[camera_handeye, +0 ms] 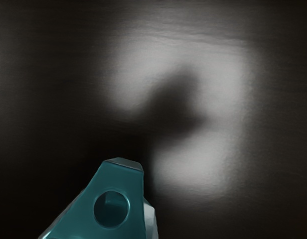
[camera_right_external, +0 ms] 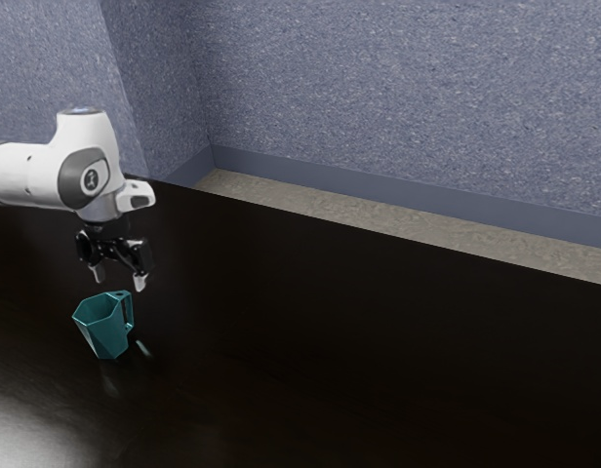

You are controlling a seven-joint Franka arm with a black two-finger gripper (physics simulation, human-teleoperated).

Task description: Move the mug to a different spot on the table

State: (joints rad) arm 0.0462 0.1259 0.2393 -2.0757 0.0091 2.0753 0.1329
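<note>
**Exterior view.** A dark, glossy, wood-grained tabletop [camera_right_external: 379, 351] is shown across the lower field, from 3 o'clock round to 9 o'clock. A pale sheen [camera_right_external: 22, 429] is seen on it toward 7 o'clock. Beyond its far edge, a narrow strip of beige speckled floor [camera_right_external: 398, 219] is shown running from 11 o'clock toward 3 o'clock. The strip is bordered by a slate-blue baseboard [camera_right_external: 427, 195]. Above the baseboard, a blue-grey speckled back wall [camera_right_external: 427, 88] is seen from 12 to 2 o'clock. A side wall [camera_right_external: 47, 68] of the same finish is met at a corner near 11 o'clock.

**Wrist view.** The same dark surface is shown, with a soft patch of reflected light [camera_handeye: 208, 64] broken by a dark shadow [camera_handeye: 173, 104].
</note>
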